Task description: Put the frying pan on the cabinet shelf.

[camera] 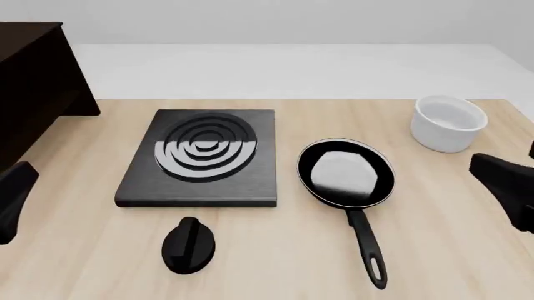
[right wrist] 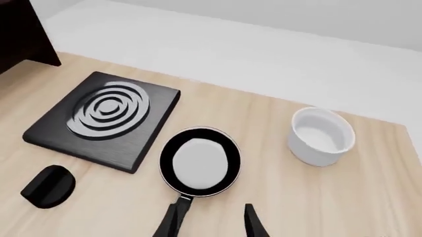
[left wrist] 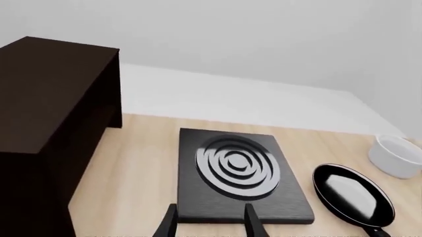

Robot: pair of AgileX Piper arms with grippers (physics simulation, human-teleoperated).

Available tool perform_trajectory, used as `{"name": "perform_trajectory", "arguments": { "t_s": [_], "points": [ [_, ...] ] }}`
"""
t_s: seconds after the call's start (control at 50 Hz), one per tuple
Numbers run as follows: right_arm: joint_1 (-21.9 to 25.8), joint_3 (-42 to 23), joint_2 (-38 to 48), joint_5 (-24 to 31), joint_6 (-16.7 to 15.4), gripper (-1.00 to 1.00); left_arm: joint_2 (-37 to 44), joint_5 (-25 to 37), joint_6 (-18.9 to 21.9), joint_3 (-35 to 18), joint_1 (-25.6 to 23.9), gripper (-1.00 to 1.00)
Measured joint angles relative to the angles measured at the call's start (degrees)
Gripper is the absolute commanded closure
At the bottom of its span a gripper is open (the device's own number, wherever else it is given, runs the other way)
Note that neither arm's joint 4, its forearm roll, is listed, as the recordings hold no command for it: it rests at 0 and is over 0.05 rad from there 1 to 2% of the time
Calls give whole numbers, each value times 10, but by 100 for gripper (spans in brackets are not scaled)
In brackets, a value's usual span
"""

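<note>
Frying pan (camera: 344, 172) sat on the tabletop (camera: 276, 262) between stove plate (camera: 200, 157) and white bowl (camera: 448, 122), handle toward the arms. Cabinet (camera: 34, 87) stood far left. Left gripper (left wrist: 209, 222) and right gripper (right wrist: 212, 221) both had jaws apart, holding nothing.

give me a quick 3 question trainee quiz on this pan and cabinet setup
1. True or false: the frying pan already sits on the cabinet.
2. What lies nearest the pan's right side in the front view: A) white bowl B) stove plate C) black knob?
3. Fill in: the pan's handle points ____ the arms' side of the table.

Key:
1. False; it rests on the table.
2. A.
3. Toward.
</note>
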Motion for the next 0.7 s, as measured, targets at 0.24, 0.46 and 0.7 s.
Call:
{"name": "perform_trajectory", "arguments": {
  "t_s": [0.24,0.46,0.7],
  "points": [
    [35,-72,126,58,17,-100,12,3,-3,-9,-1,-100],
    [29,-101,232,85,19,-100,15,10,-15,-16,2,-100],
    [34,-120,330,99,18,-100,17,20,-5,-27,8,-100]
  ]
}}
